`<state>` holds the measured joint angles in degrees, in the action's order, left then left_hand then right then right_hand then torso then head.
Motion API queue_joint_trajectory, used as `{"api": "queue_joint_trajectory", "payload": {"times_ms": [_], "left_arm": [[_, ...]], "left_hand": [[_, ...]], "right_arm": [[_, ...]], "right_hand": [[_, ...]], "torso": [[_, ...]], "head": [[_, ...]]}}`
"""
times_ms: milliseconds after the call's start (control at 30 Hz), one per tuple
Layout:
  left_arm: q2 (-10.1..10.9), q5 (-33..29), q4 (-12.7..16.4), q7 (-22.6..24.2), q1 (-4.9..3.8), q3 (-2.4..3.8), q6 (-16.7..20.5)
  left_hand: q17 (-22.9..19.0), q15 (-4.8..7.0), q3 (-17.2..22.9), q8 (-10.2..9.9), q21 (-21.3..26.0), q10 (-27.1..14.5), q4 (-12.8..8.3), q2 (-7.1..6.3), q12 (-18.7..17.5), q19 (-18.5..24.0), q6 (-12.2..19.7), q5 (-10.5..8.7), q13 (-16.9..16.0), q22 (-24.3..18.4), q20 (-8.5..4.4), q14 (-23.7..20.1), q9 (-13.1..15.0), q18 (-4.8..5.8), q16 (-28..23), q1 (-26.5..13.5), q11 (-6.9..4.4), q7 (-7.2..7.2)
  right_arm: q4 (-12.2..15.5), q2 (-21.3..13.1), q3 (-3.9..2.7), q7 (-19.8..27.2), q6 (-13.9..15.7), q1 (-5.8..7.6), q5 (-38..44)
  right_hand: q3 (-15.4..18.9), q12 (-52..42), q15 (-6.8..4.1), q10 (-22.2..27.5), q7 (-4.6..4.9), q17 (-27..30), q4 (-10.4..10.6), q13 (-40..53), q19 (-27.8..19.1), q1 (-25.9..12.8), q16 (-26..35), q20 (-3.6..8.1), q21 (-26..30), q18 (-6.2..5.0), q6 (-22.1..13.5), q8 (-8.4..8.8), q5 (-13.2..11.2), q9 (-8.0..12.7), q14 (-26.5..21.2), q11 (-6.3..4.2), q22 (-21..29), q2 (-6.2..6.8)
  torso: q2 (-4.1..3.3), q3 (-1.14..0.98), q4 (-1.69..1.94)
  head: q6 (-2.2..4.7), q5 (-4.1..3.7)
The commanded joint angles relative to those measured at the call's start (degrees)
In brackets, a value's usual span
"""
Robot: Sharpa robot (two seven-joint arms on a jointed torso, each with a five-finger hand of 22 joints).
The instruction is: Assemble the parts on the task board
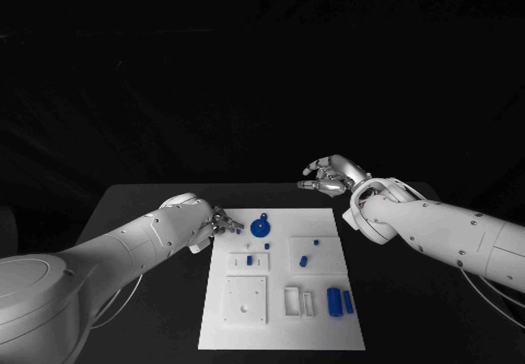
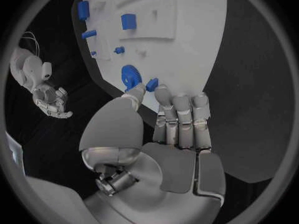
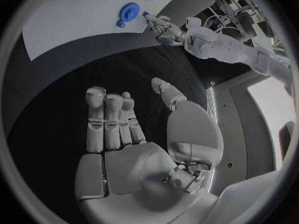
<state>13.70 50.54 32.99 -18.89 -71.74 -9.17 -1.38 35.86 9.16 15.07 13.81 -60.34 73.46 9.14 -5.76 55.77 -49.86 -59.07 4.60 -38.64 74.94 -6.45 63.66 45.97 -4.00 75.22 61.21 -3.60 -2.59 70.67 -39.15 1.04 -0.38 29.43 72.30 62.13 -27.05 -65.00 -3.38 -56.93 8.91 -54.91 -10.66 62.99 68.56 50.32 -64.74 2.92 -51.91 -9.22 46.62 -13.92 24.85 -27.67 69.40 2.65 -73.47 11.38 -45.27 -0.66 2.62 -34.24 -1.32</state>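
**A:** So our left hand is at the board's far-left corner, fingertips open around a small blue part right beside the blue gear. Anyone else nervous about the coming grip? It looks like it'll be just the tips on a tiny piece, so we'd guess it could twist or pop out on the way to its seat.

**B:** Yeah, and the gear sits almost touching at about 3 o'clock from the hand, so a sloppy swing could nudge it. The task board is just a loose-looking white plate on the table; if we press hard at the edge it might slide.

**A:** What about our right hand?

**B:** Hovering off the board's far-right corner, around 1 o'clock, fingers loosely spread, holding nothing. Well apart, not in the way. The two blue bars at 5 o'clock and the small pegs mid-board are clear of the left hand too.
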Motion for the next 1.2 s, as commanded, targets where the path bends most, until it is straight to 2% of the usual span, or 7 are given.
{"api": "queue_joint_trajectory", "payload": {"times_ms": [33, 467, 633, 867, 1067, 1133, 1200], "left_arm": [[-0.2, -0.5, -0.3, 1.0, 0.00, -0.03, -1.1], [-0.4, -0.8, -0.5, 1.3, 0.07, -0.08, -2.0], [-0.4, -0.9, -0.7, 1.4, 0.08, -0.09, -2.4], [-0.3, -1.2, -0.6, 1.4, 0.08, -0.11, -2.6], [-0.2, -1.3, -0.7, 1.5, 0.08, -0.10, -2.3], [-0.2, -1.3, -0.7, 1.5, 0.08, -0.10, -2.1], [-0.2, -1.4, -0.7, 1.6, 0.08, -0.10, -1.9]], "left_hand": [[-0.1, 0.15, -0.5, -0.4, 0.3, -0.1, 0.1, 0.27, 0.4, 0.3, 0.2, -0.12, 0.1, 0.7, -7.71, -0.2, -0.1, 0.56, 0.3, 1.0, 0.19, -0.49], [-0.2, 0.06, -2.3, -0.8, 0.5, 0.0, 0.7, 1.49, 0.5, 0.3, 0.3, -0.42, 0.2, 0.9, -7.71, -0.3, -0.5, 0.67, 0.4, 3.9, 0.31, -0.59], [-0.2, 0.07, -3.0, -0.8, 0.5, 0.0, 0.5, 2.55, 0.6, 0.3, 0.0, 0.09, 0.3, 1.0, -7.72, -0.3, -0.7, 0.70, 0.5, 6.0, 0.30, -0.56], [-0.2, 0.02, -3.6, -1.3, 0.5, 0.1, -0.3, 3.79, 0.7, 0.3, -0.1, 1.24, 0.4, 1.0, -7.68, -0.3, -1.0, 0.80, 0.6, 8.4, 0.38, -0.62], [-0.3, 0.00, -4.2, -1.7, 0.5, 0.1, -1.2, 5.44, 0.7, 0.4, -0.4, 2.04, 0.5, 1.1, -7.63, -0.3, -1.3, 0.89, 0.7, 10.5, 0.38, -0.65], [-0.3, -0.01, -4.3, -1.8, 0.5, 0.1, -1.6, 5.99, 0.7, 0.5, -0.5, 2.40, 0.5, 1.1, -7.63, -0.3, -1.3, 0.90, 0.7, 11.0, 0.38, -0.66], [-0.3, 0.00, -4.4, -1.9, 0.5, 0.2, -2.0, 6.44, 0.8, 0.5, -0.6, 2.85, 0.6, 1.1, -7.61, -0.3, -1.4, 0.92, 0.8, 11.6, 0.40, -0.64]], "right_arm": [[0.1, 0.1, -0.04, 0.3, -0.4, 0.03, 0.6], [0.0, 0.2, -0.05, 0.3, -0.4, 0.07, 0.6], [0.0, 0.2, -0.05, 0.3, -0.4, 0.07, 0.6], [0.0, 0.2, -0.05, 0.3, -0.4, 0.08, 0.6], [-0.1, 0.2, -0.05, 0.3, -0.4, 0.08, 0.6], [-0.1, 0.2, -0.05, 0.3, -0.4, 0.08, 0.6], [-0.1, 0.1, -0.05, 0.3, -0.4, 0.08, 0.6]], "right_hand": [[0.0, -0.2, -0.15, 0.3, 0.40, 0.1, 0.0, -0.1, 0.1, 0.2, 0.1, 0.32, 0.3, -5.78, 0.0, -0.02, 0.2, 0.1, 0.2, 0.14, -0.1, -0.43], [0.0, -0.3, -0.16, 0.3, 0.40, 0.1, 0.0, -0.1, 0.1, 0.3, 0.1, 0.33, 0.3, -5.78, 0.0, -0.03, 0.1, 0.1, 0.2, 0.14, -0.1, -0.44], [0.0, -0.3, -0.16, 0.3, 0.40, 0.1, 0.0, -0.2, 0.2, 0.2, 0.1, 0.33, 0.3, -5.78, 0.0, -0.04, 0.1, 0.1, 0.3, 0.14, -0.1, -0.43], [0.0, -0.4, -0.16, 0.2, 0.39, 0.1, 0.0, -0.2, 0.2, 0.2, 0.1, 0.33, 0.3, -5.78, 0.1, -0.06, 0.0, 0.1, 0.3, 0.13, -0.1, -0.38], [0.1, -0.4, -0.17, 0.2, 0.38, 0.1, 0.0, -0.3, 0.2, 0.2, 0.1, 0.34, 0.3, -5.78, 0.1, -0.07, -0.2, 0.1, 0.3, 0.12, -0.1, -0.36], [0.1, -0.4, -0.17, 0.2, 0.38, 0.1, 0.0, -0.3, 0.2, 0.1, 0.1, 0.34, 0.3, -5.78, 0.1, -0.07, -0.2, 0.1, 0.3, 0.12, -0.1, -0.35], [0.1, -0.4, -0.17, 0.2, 0.38, 0.1, 0.0, -0.3, 0.2, 0.1, 0.1, 0.34, 0.3, -5.78, 0.1, -0.07, -0.2, 0.1, 0.3, 0.12, -0.1, -0.35]], "torso": [[0.03, -0.03, -0.01], [0.05, -0.01, 0.02], [0.05, -0.01, 0.08], [0.04, 0.01, 0.05], [0.05, 0.01, 0.01], [0.04, 0.00, 0.00], [0.02, -0.01, 0.03]], "head": [[-0.13, 0.01], [-0.20, -0.18], [-0.31, -0.08], [-0.09, 0.06], [-0.01, 0.25], [-0.19, 0.29], [-0.01, 0.17]]}}
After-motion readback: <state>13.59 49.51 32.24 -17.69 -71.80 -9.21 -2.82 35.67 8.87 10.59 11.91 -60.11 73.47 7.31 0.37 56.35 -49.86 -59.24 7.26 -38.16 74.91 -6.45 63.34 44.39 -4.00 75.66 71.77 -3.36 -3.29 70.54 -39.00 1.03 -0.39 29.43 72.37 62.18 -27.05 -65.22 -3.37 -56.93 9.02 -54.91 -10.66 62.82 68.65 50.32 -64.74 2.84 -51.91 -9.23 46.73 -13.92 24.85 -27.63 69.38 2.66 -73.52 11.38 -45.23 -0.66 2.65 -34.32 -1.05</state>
